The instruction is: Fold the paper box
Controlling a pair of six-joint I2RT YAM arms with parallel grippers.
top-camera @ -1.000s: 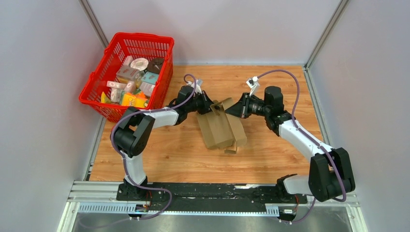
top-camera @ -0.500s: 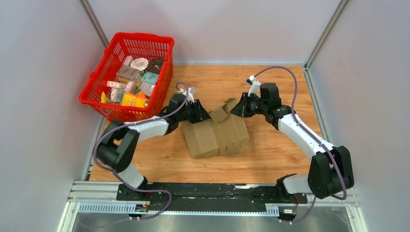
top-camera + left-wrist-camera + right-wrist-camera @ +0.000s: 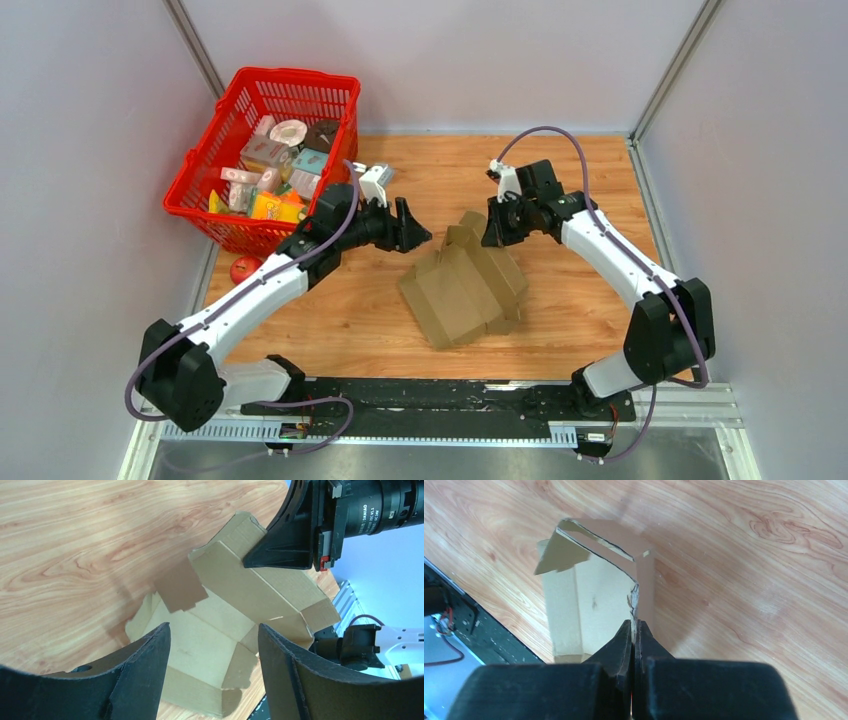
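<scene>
Paper box [image 3: 465,290]: centre of table [image 3: 560,330], plain brown corrugated, unprinted, partly folded; flaps raised at 12 o'clock end.
Motor housing [image 3: 372,510] on right arm: lettering "DAMIAO".
Right gripper [image 3: 634,625]: fingers pinched onto raised flap edge.
Left gripper [image 3: 415,226]: fingers spread, empty, 10 o'clock of box.

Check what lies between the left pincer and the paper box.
Nothing but a strip of bare wooden table; the top external view shows the open left pincer apart from the paper box.

White lettering "DAMIAO" on black motor housing [image 3: 385,505] behind the right fingers [image 3: 282,542], smaller print beside it unreadable
</scene>
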